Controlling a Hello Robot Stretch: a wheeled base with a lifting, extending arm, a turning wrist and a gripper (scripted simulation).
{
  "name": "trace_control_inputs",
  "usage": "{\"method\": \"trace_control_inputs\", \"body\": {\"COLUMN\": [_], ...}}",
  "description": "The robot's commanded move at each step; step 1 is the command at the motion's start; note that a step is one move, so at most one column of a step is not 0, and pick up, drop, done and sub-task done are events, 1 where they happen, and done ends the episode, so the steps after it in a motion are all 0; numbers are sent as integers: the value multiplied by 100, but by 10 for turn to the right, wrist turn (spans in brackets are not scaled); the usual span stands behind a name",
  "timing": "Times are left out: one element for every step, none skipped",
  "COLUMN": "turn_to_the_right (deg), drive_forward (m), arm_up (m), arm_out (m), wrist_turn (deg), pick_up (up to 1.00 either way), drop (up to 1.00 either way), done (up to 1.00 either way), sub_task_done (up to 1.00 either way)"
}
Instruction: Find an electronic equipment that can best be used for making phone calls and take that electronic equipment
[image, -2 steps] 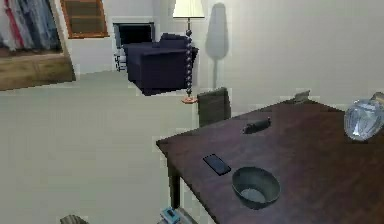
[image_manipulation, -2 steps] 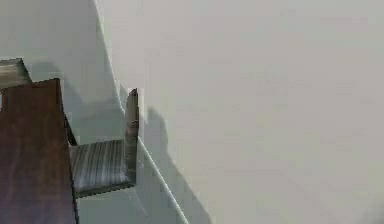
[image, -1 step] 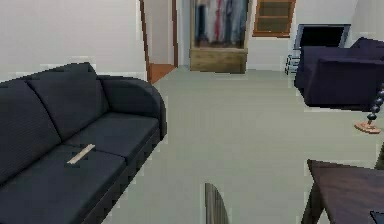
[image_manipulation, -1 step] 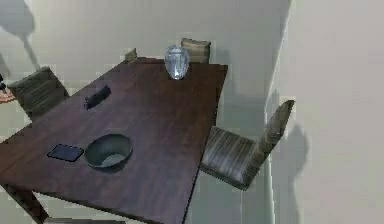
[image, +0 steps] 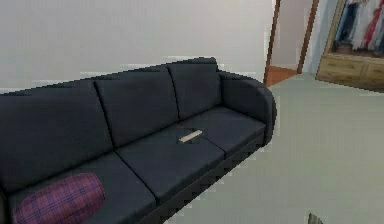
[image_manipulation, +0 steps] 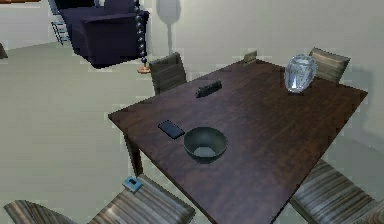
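Pretty sure the phone (image_manipulation: 171, 129) is that flat dark slab on the table (image_manipulation: 270, 120), just beside the bowl (image_manipulation: 205, 143), near the corner at the arm side view's left. Its long axis runs diagonally. Jaws' state, and which way the phone lies from them: can't tell.

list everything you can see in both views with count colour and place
sofa: one, dark grey, against the wall in the forward view
cushion: one, purple plaid, sofa's left end
slim object: one, light tan, on a sofa seat
closet: one, clothes hanging inside, forward view's top right
table: one, dark brown, middle of the arm side view
bowl: one, dark grey-green, near the table's left edge
flat slab: one, black, phone-like, on the table left of the bowl
oblong object: one, dark, farther out on the table
jar: one, clear glass, table's far right
chairs: at least four, striped seats, around the table
armchair: one, dark blue, top left
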Motion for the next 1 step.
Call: {"method": "trace_control_inputs", "body": {"turn_to_the_right": [0], "drive_forward": [0], "arm_up": [50], "arm_out": [0], "wrist_turn": [0], "pick_up": [0], "drop": [0], "done": [0], "sub_task_done": [0]}}
